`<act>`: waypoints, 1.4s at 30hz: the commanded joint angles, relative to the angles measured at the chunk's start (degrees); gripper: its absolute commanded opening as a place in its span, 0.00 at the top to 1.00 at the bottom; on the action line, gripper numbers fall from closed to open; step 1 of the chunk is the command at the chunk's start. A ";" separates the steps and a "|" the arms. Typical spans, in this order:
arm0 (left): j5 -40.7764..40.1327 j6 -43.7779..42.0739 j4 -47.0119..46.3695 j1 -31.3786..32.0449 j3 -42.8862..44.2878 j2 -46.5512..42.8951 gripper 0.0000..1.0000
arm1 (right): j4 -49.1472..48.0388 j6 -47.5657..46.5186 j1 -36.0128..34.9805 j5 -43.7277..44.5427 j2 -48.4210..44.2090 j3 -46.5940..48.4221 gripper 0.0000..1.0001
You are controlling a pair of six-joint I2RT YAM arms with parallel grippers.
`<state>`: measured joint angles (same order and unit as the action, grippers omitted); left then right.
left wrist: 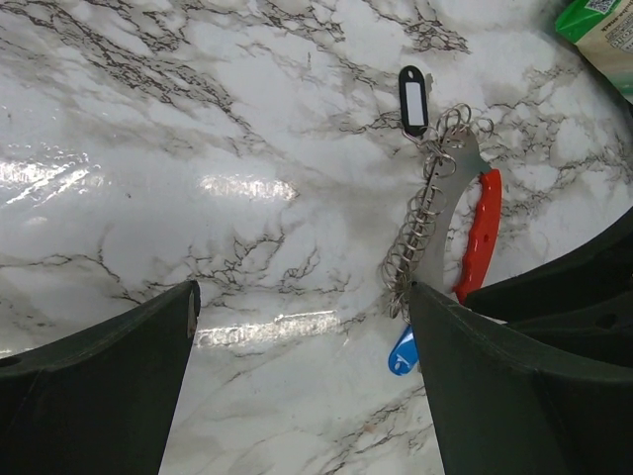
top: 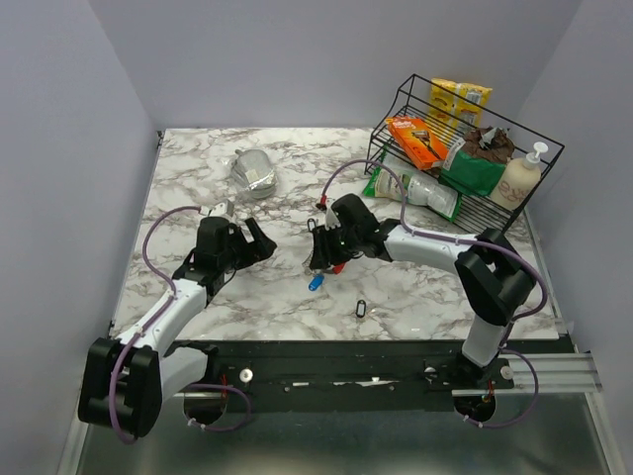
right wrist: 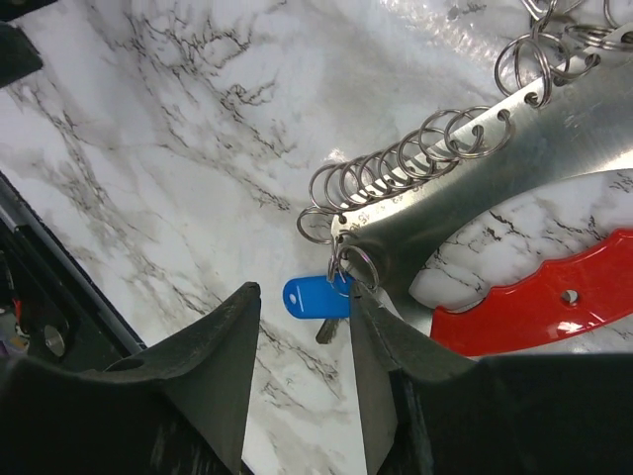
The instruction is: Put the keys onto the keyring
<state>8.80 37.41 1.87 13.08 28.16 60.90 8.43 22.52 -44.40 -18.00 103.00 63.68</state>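
The keyring (top: 333, 259) lies mid-table: a curved silver plate (right wrist: 465, 198) lined with several wire rings, a long red tag (right wrist: 534, 302) and a small blue tag (right wrist: 312, 297). My right gripper (top: 321, 254) is open over its lower end; the blue tag lies between the fingers (right wrist: 213, 366). One black key with a light centre (left wrist: 413, 99) lies at the keyring's far end, touching the rings. Another key (top: 361, 309) lies alone near the front edge. My left gripper (top: 257, 242) is open and empty, just left of the keyring (left wrist: 435, 208).
A black wire basket (top: 514, 213) with snack packs and a soap bottle (top: 519, 178) stands at the back right. A green packet (top: 415, 193) lies in front of it. A crumpled silver bag (top: 255, 170) sits at the back centre-left.
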 commanded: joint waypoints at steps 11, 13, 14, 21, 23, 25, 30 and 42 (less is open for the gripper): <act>11.94 -0.94 -12.94 3.44 -2.15 8.26 0.24 | 0.72 0.77 3.17 1.92 -6.23 -1.71 0.50; 12.03 0.11 -14.78 5.72 -1.97 10.98 0.27 | 0.28 0.94 4.32 0.78 -7.20 -2.59 0.50; 12.21 0.56 -15.31 6.34 -1.80 12.03 0.28 | 0.10 0.86 5.28 0.34 -8.16 -2.86 0.50; 9.05 2.58 -16.54 11.70 0.23 21.61 0.43 | -0.34 0.50 8.63 -1.25 -12.20 -6.11 0.50; 9.66 3.11 -19.00 12.41 0.05 23.29 0.50 | -0.25 0.50 8.89 -1.69 -12.82 -6.99 0.50; 9.84 3.72 -21.71 13.02 -0.39 25.75 0.54 | -0.51 0.42 8.98 -1.78 -13.44 -7.60 0.50; 9.84 5.39 -25.33 14.08 -0.56 30.14 0.65 | -0.95 0.59 9.07 -1.86 -14.05 -8.83 0.49; 6.32 3.29 -20.07 14.43 0.23 27.87 0.71 | -1.66 0.59 9.07 -3.36 -13.79 -9.54 0.49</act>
<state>18.68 43.05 -25.26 27.14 28.25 90.08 8.14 22.96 -35.55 -19.66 90.28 54.68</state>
